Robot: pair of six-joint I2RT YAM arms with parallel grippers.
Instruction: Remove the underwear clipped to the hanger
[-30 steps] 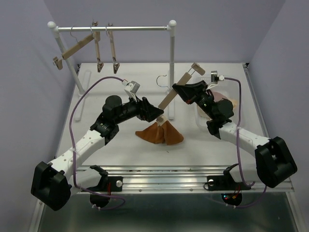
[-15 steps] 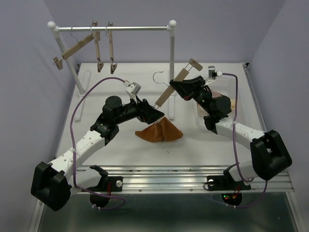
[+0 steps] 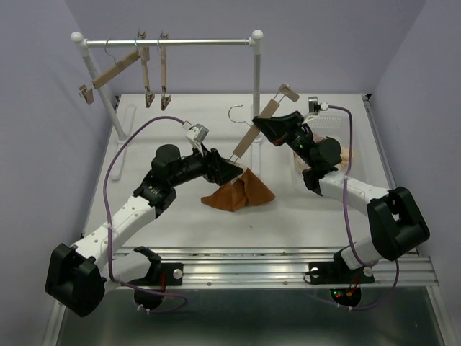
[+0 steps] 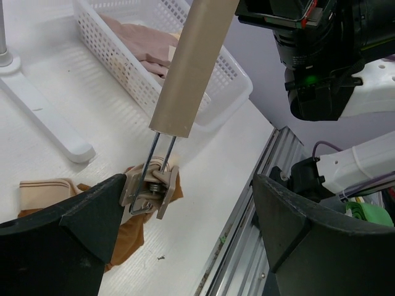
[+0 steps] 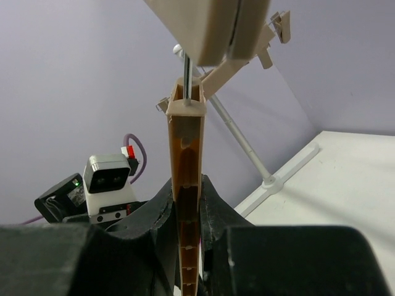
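Only the left wrist view shows the hanger's (image 4: 191,61) clip (image 4: 151,188) pinching the rust-brown underwear (image 4: 126,237), between the spread, released fingers of the left hand (image 4: 188,191). It also shows pink underwear (image 4: 145,43) in a white basket (image 4: 203,105). From above, a white table (image 3: 166,216) stands within lavender walls, with a rack (image 3: 173,42) at 11 o'clock. The right hand (image 3: 263,130) is clenched on the hanger, and the brown piece lies at 5 o'clock of the left hand.

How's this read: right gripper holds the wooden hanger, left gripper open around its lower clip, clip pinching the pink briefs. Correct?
Not quite. The lower clip is pinching the rust brown briefs, as the left wrist view shows; the pink briefs lie in the white basket. The rest stands: right gripper holds the wooden hanger, left gripper open around that clip.
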